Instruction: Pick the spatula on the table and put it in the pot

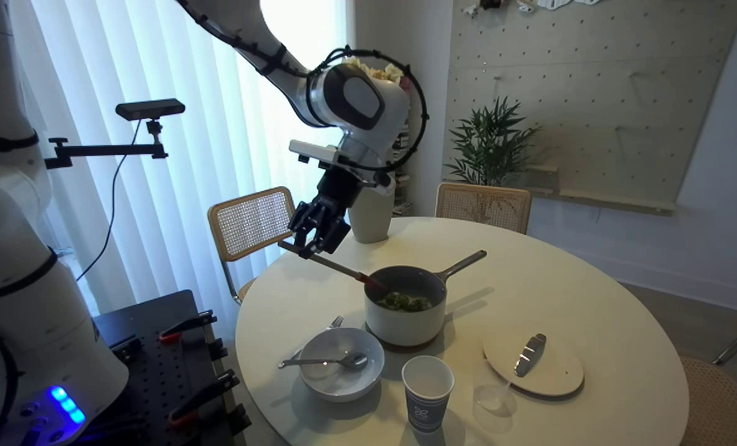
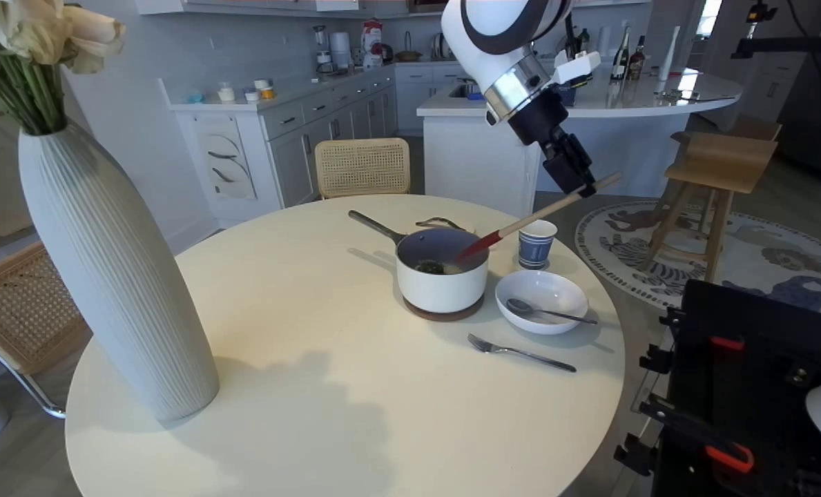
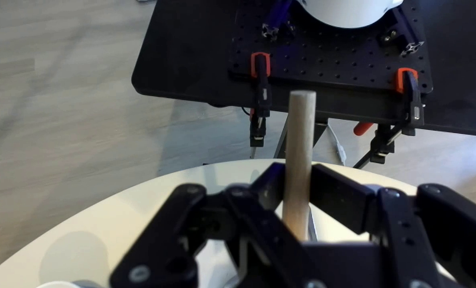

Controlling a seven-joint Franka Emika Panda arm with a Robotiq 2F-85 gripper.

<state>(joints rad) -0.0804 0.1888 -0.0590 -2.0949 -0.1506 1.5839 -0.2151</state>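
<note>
White-shelled, with black cabling strapped along it, the Panda arm (image 1: 365,99) slants in from the top edge in an exterior view, left of centre, bends near the middle of the frame and runs from there down to the left; the black tool (image 1: 309,246) at its end points downward above the cream table (image 1: 548,282). In an exterior view, the tool (image 2: 581,185) sits right of centre, with the arm leaning down to the right from the top edge.

The tool is pinched firmly on the spatula (image 1: 340,266). In the wrist view its black fingers (image 3: 340,196) press the wooden handle (image 3: 299,132) from left and right, and the handle's end sticks out past them toward the top of the frame.

The spatula is tilted: from the tool it slopes down to the white saucepan (image 1: 405,322), and its red head (image 2: 479,245) lies within the saucepan's mouth in both exterior views. Whether the head touches the green food (image 1: 403,301) is hard to make out. The saucepan stands on a brown trivet (image 2: 445,317). Near it are a white bowl (image 2: 552,290) with a metal spoon (image 2: 558,315) resting in it, a fork (image 2: 520,353) and a paper cup (image 2: 536,246).
</note>
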